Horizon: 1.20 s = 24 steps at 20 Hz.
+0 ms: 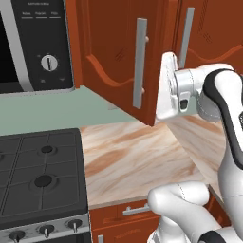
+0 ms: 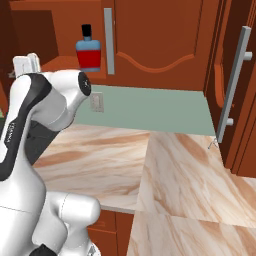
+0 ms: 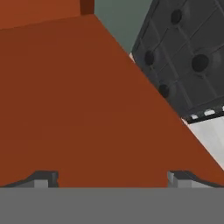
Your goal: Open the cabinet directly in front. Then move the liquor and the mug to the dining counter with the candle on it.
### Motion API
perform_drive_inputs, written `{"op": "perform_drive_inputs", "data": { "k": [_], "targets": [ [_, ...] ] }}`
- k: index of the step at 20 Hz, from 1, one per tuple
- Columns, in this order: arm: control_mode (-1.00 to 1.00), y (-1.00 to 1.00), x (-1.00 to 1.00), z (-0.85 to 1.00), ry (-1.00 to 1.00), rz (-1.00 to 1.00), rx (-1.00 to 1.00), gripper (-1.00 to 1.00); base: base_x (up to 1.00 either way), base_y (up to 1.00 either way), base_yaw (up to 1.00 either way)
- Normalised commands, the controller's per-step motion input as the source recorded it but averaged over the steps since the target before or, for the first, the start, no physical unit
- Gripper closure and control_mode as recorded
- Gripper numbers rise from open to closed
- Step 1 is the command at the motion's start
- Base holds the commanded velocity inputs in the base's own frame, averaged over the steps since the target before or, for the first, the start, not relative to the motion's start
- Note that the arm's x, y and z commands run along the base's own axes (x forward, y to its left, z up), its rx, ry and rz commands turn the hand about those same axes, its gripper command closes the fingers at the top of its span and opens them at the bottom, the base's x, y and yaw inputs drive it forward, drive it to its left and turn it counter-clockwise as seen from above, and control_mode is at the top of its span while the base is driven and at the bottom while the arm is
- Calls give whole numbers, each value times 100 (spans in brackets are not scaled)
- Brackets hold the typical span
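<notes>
Seen from behind the arm on its left, the white two-finger gripper [image 1: 167,85] is raised against the inner face of a reddish-brown wood wall cabinet [image 1: 118,57] door, which hangs swung partway out over the worktop. The door's long silver bar handle [image 1: 139,62] stands upright just to the hand's left, on the door's outer face, so the hand seems to be pushing the panel wider, not pulling it. Below the hand lies a beige marble-patterned worktop [image 1: 137,156]; further left sit a black gas stove [image 1: 42,180] and, above it, a black microwave with a white dial [image 1: 33,42].

From behind on the right, the white arm fills the left side, and the hand's pale edge peeks above the arm's shoulder. Just to the right of the hand, inside the opened cabinet, a small squarish liquor bottle [image 2: 88,49] with blue upper body, red base and black cap stands upright on the shelf. The mug cannot be made out. A second cabinet door, further right, is shut with its own silver bar handle [image 2: 234,80].

Along the gripper itself, two dark fingertips [image 3: 43,178] sit far apart with nothing between them: the hand is spread and empty. Smooth red-brown door panel lies close ahead, the stove showing beyond its edge.
</notes>
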Motion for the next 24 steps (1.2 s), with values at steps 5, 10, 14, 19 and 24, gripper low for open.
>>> {"op": "perform_drive_inputs", "data": {
  "k": [5,10,14,19,24],
  "targets": [
    [-100,50,-52,4,15,27,9,-100,0,0,0],
    [-100,58,-34,3,7,24,3,-100,0,0,0],
    [-100,52,-18,5,0,20,0,-100,0,0,0],
    [-100,40,-2,3,0,14,0,-100,0,0,0],
    [-100,-2,-5,17,-14,5,-4,-100,0,0,0]
  ]
}}
